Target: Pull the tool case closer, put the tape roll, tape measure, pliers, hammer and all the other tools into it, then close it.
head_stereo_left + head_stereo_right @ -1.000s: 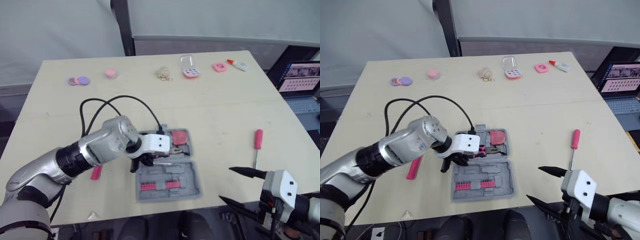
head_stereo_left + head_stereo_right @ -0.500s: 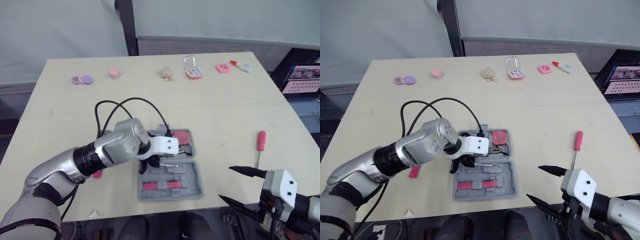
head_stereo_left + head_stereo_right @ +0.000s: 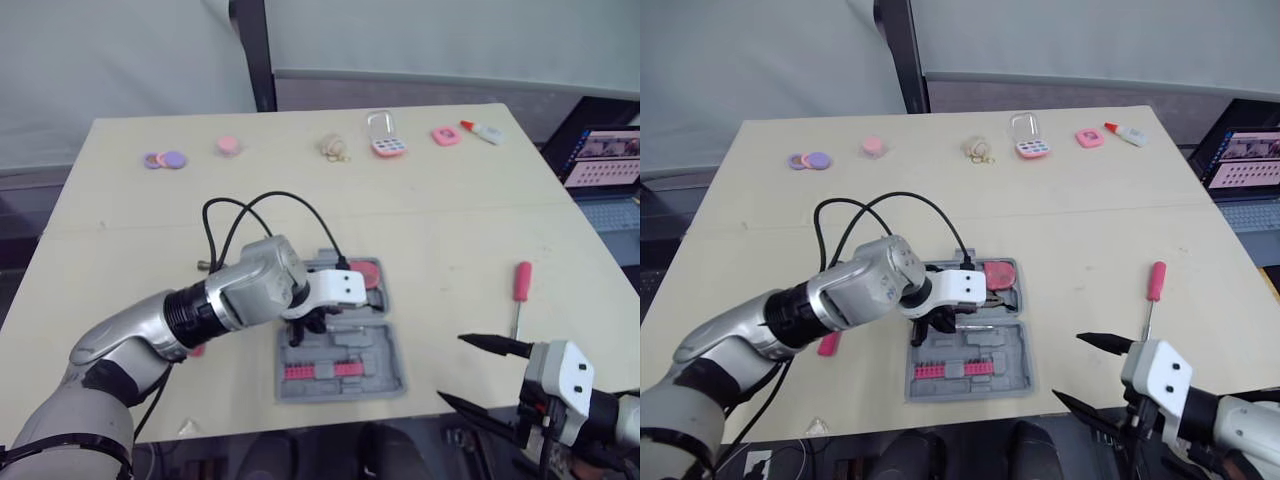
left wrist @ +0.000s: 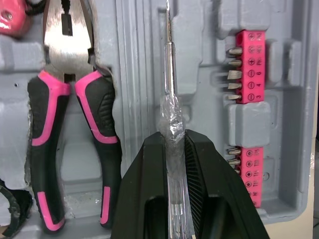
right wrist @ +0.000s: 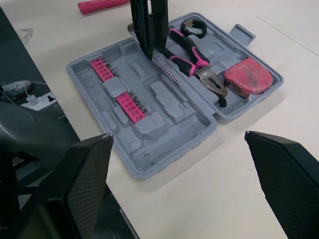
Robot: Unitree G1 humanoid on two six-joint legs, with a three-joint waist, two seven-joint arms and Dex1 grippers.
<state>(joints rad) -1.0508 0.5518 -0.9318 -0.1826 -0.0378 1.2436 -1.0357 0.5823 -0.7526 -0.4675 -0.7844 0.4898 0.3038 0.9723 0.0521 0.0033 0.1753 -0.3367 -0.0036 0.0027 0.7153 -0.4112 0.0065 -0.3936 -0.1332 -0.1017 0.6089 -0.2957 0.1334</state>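
— What has changed in the last second?

— The left gripper (image 4: 172, 142), pinching a slim clear-handled screwdriver (image 4: 169, 74), has slid from the left edge of the open grey plastic tool case (image 5: 149, 164) to its middle ridge. The shaft now lies along that ridge, between the pink-and-black pliers (image 4: 65, 114) and the pink bit strips (image 4: 246, 55). Whether it touches the plastic cannot be told.

— And for the task?

— Probably a slot is being sought. The pliers and the pink tape measure (image 5: 247, 74) already lie in the case. A pink-handled screwdriver (image 3: 519, 282) is out on the right, and so is a pink handle (image 3: 827, 343) beside the case's left edge.

— The right gripper (image 3: 452, 367)?

— Fingers spread, empty, unmoved at the near edge.

— The surroundings?

— A pale beige table (image 3: 450, 200), with small oddments along its far edge and an open laptop (image 3: 605, 160) to the right.
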